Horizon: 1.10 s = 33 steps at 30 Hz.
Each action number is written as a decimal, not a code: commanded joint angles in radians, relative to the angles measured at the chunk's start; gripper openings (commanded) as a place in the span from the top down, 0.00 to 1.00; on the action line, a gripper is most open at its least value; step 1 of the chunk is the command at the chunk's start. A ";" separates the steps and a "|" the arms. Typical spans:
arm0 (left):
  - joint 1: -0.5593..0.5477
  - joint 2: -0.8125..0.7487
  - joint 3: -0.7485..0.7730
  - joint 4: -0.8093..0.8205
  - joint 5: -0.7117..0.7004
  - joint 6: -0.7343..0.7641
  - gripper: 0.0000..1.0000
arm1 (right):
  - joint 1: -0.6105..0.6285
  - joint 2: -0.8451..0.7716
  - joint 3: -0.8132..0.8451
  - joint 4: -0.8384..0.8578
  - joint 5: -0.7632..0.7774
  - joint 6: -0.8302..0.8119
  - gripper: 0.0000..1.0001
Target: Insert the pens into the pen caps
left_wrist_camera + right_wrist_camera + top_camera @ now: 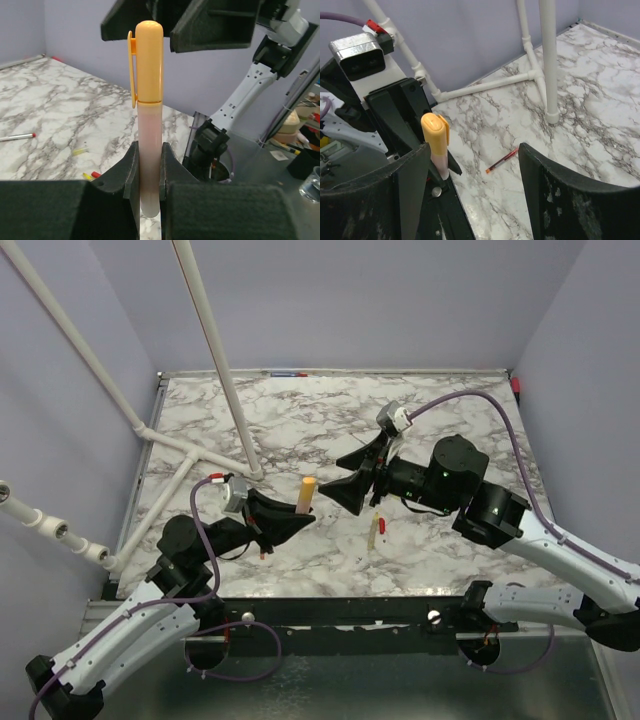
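Note:
My left gripper [149, 155] is shut on the whitish-pink barrel of a pen [150, 135] held upright, with an orange cap [149, 60] seated on its top end. From above, this capped pen [307, 494] stands out of the left gripper [303, 518] near the table's middle. Just right of it, my right gripper [336, 478] is open, its fingers [210, 25] apart just short of the cap's top without touching it. In the right wrist view the capped pen [435, 142] stands by the left finger of the right gripper [472, 155]. A pale yellow pen [373, 533] and a red cap [382, 527] lie on the table.
A white pipe frame [215, 350] rises from the marble table [450, 430] at the back left, its base [551, 116] ahead of the right gripper. A red pen [501, 160] lies on the marble near the left arm. A white pen with a red tip [17, 136] lies farther off.

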 commanded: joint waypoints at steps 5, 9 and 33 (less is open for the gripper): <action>-0.001 0.028 -0.026 0.161 0.183 -0.095 1.00 | -0.071 0.017 -0.012 0.150 -0.439 0.019 0.26; -0.001 0.042 -0.029 0.181 0.205 -0.112 1.00 | -0.071 0.030 -0.036 0.256 -0.509 0.055 0.28; 0.000 0.042 -0.037 0.203 0.197 -0.128 1.00 | -0.071 0.098 -0.064 0.334 -0.550 0.053 0.66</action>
